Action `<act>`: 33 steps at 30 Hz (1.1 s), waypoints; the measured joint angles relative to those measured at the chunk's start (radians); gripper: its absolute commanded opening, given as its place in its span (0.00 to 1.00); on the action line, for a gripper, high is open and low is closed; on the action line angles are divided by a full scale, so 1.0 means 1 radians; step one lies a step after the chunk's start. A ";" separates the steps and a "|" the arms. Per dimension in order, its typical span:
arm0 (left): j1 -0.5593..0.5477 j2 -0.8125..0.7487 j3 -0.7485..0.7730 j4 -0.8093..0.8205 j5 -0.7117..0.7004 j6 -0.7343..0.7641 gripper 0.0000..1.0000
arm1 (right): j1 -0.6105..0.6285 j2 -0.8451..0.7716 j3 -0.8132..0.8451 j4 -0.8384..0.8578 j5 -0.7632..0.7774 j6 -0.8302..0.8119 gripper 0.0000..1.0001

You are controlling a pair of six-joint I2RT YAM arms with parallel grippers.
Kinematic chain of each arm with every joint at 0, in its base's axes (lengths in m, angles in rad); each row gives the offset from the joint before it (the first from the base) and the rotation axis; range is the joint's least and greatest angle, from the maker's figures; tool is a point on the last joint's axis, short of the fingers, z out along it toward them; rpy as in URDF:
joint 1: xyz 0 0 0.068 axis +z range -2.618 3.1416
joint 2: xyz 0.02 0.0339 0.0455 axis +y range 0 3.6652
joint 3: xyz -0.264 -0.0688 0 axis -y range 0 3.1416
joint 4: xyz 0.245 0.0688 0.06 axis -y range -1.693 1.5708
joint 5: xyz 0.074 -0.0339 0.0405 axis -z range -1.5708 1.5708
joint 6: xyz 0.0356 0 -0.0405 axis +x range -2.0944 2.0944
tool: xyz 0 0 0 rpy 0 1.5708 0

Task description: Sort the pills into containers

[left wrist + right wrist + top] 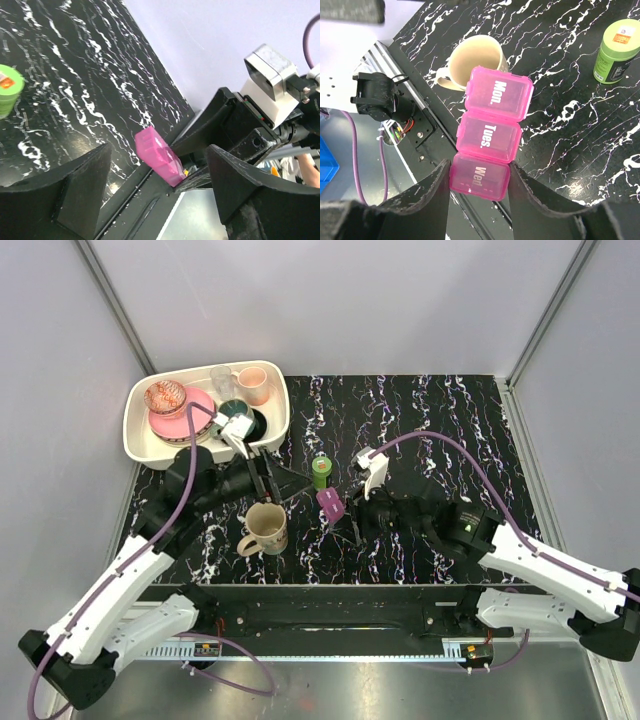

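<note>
Gripping the Wed end of the pink pill box, your right hand has its fingers partly closed on either side and holds the box tilted over the desk, Mon, Tues and Wed lids shut. Your left hand gapes wide, nothing between its fingers, facing the box. Green bottle stands upright nearby; beige mug sits on the box's other side

One box, one bottle, one mug
</note>
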 measured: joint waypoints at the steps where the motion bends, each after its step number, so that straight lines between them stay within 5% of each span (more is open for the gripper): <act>1: -0.023 0.010 0.000 0.008 0.000 -0.004 0.80 | 0.000 -0.002 0.000 0.000 0.002 0.000 0.00; 8: -0.168 0.103 0.000 0.059 -0.006 -0.019 0.74 | 0.007 -0.010 0.000 0.000 0.010 0.002 0.00; 20: -0.183 0.167 0.000 0.077 -0.027 -0.051 0.63 | 0.026 -0.054 0.000 0.001 0.029 0.002 0.00; 27: -0.185 0.171 -0.005 0.137 -0.024 -0.084 0.38 | 0.032 -0.056 0.000 0.001 0.055 0.002 0.00; 33: -0.188 0.174 -0.026 0.175 -0.024 -0.101 0.47 | 0.037 -0.080 -0.008 -0.004 0.080 0.002 0.00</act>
